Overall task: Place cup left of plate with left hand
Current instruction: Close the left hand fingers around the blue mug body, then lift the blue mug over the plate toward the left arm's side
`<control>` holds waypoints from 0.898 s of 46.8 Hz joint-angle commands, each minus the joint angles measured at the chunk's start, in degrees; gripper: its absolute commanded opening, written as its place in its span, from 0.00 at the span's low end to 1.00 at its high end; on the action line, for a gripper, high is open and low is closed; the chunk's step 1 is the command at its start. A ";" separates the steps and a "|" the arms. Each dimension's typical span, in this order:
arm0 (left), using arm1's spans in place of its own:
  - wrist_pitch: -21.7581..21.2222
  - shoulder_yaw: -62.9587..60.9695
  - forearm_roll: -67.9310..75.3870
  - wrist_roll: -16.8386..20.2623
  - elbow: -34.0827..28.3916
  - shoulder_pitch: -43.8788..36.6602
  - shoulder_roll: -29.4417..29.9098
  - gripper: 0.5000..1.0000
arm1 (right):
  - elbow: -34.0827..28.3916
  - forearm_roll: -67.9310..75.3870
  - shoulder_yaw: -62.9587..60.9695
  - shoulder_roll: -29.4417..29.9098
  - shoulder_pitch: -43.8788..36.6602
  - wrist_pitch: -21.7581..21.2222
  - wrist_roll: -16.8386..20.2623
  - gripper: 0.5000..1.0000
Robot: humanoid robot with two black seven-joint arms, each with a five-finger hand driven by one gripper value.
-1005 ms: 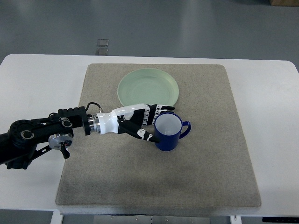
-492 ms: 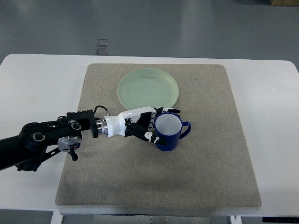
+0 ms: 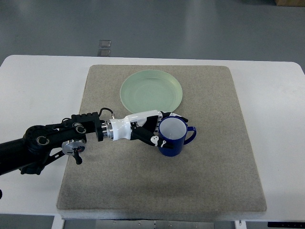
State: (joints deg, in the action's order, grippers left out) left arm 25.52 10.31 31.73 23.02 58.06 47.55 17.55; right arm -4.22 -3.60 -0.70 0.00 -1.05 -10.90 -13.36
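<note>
Glossy dark-blue ceramic cup [image 3: 173, 139], white inside, upright, handle pointing right, on grey felt mat [image 3: 209, 171], just below pale-green round plate [image 3: 151, 90]. Left hand [image 3: 151, 129] fingers [image 3: 160, 140] curled around cup's left wall, grasping it.

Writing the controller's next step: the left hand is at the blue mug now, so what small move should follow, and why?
Probably close the fingers firmly and lift slightly. The left hand wraps the blue mug, which stands on the mat below the green plate, not left of it.
</note>
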 commanded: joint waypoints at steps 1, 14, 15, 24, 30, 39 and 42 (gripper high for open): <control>-0.82 -0.02 -0.01 0.00 -0.32 0.00 -0.49 0.65 | 0.00 0.00 0.00 0.00 0.00 0.00 0.00 0.86; -1.35 0.33 -0.01 0.00 -0.41 0.00 -0.94 0.41 | 0.00 0.00 0.00 0.00 0.00 0.00 0.00 0.86; -1.35 0.33 -0.01 0.00 -0.41 0.00 -0.94 0.41 | 0.00 0.00 0.00 0.00 0.00 0.00 0.00 0.86; -2.05 0.51 -0.01 0.00 -0.58 0.00 -1.20 0.40 | 0.00 0.00 0.00 0.00 0.00 0.00 0.00 0.86; -4.07 0.68 -0.18 0.09 -0.58 0.08 -1.38 0.40 | 0.00 0.00 0.00 0.00 0.00 0.00 0.00 0.86; -7.06 4.46 -0.09 0.09 -0.58 0.00 -1.73 0.40 | 0.00 0.00 0.00 0.00 0.00 0.00 0.00 0.86; -7.59 6.04 -0.09 0.09 -0.58 0.08 -1.81 0.41 | 0.00 0.00 0.00 0.00 0.00 0.00 0.00 0.86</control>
State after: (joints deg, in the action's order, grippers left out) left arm 18.46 14.85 31.66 23.12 57.47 47.61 15.78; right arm -4.22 -3.60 -0.70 0.00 -1.06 -10.89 -13.36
